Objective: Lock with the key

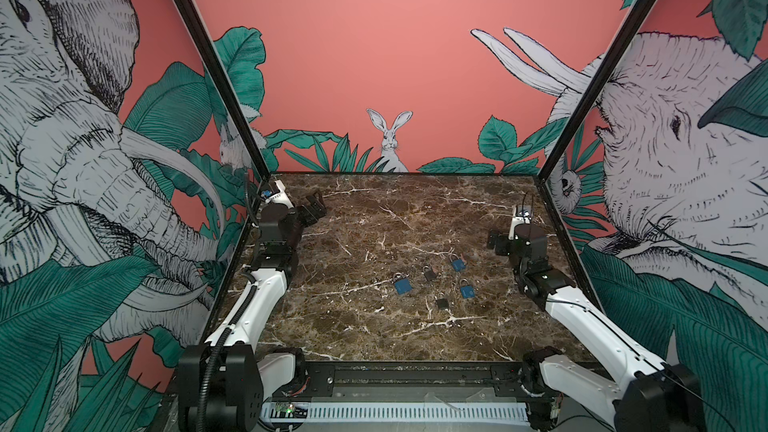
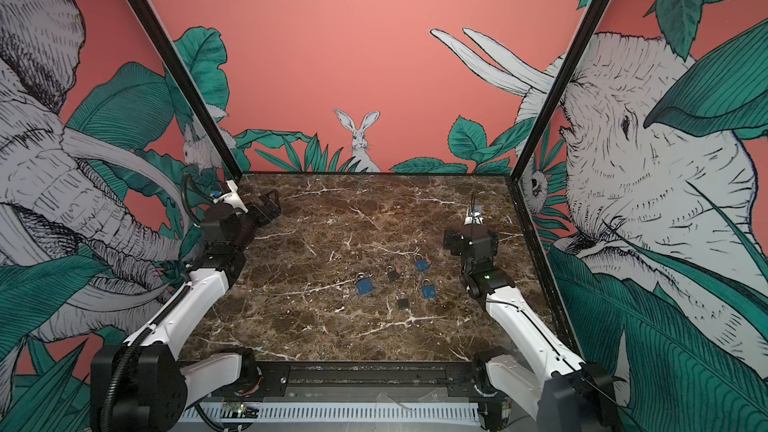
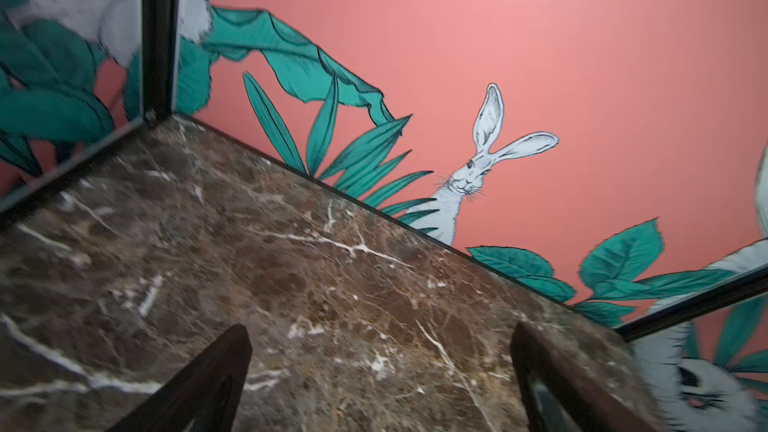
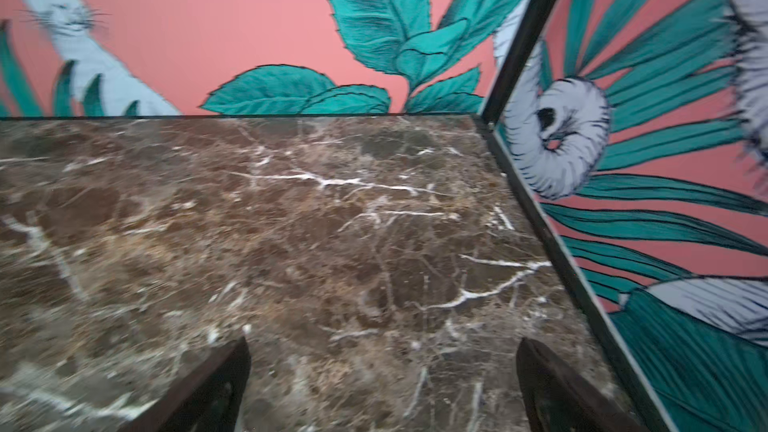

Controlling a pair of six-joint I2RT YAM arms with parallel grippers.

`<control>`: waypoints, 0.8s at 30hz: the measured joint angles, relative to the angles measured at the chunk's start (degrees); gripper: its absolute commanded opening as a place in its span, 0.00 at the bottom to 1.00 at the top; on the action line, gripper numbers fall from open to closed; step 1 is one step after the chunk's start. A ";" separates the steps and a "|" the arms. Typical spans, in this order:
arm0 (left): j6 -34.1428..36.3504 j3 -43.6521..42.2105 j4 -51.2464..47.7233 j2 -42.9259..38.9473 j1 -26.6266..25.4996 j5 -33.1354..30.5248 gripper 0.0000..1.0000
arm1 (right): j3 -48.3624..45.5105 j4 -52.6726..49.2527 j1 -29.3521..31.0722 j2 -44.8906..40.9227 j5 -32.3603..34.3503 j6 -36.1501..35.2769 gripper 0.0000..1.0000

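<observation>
Marble tabletop [image 1: 374,218]: three blue padlocks [image 1: 402,284], two black padlocks [image 1: 442,302].

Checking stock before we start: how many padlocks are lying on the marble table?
5, clustered right of centre on the brown marble table: leftmost blue padlock, rear blue padlock, right blue padlock, middle dark padlock, front dark padlock. None seems hidden.

Readable text: none in any view.
Blue padlocks [image 1: 402,285]: a faint pale mark on one body in both top views, too small to read.
Black padlocks [image 1: 442,303]: nothing legible.
Wall panels [image 1: 415,56]: drawn animals and leaves, no lettering.
</observation>
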 measured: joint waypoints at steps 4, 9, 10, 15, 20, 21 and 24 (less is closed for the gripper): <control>9.38 -1.66 1.29 -0.20 0.00 -5.09 0.98 | -2.89 5.33 -5.27 3.41 2.27 -1.49 0.99; 18.43 -9.90 4.00 -1.40 0.00 -10.71 0.97 | -8.85 12.96 -7.30 8.17 4.50 -3.69 0.99; 19.56 -11.13 4.15 -1.38 0.00 -11.45 0.96 | -9.70 14.62 -7.41 8.96 4.59 -3.96 0.99; 23.80 -17.49 8.13 -0.68 0.00 -12.55 0.95 | -13.66 26.69 -7.54 15.17 5.81 -4.81 0.99; 27.39 -19.56 12.48 2.38 0.00 -12.55 0.95 | -16.72 38.45 -7.78 21.75 7.23 -4.81 0.99; 27.96 -19.58 13.79 3.39 0.00 -12.48 0.95 | -17.22 40.41 -7.80 22.88 7.13 -4.87 0.99; 29.09 -19.58 17.05 6.56 0.00 -11.37 0.95 | -17.59 43.15 -7.80 24.35 6.29 -5.09 0.99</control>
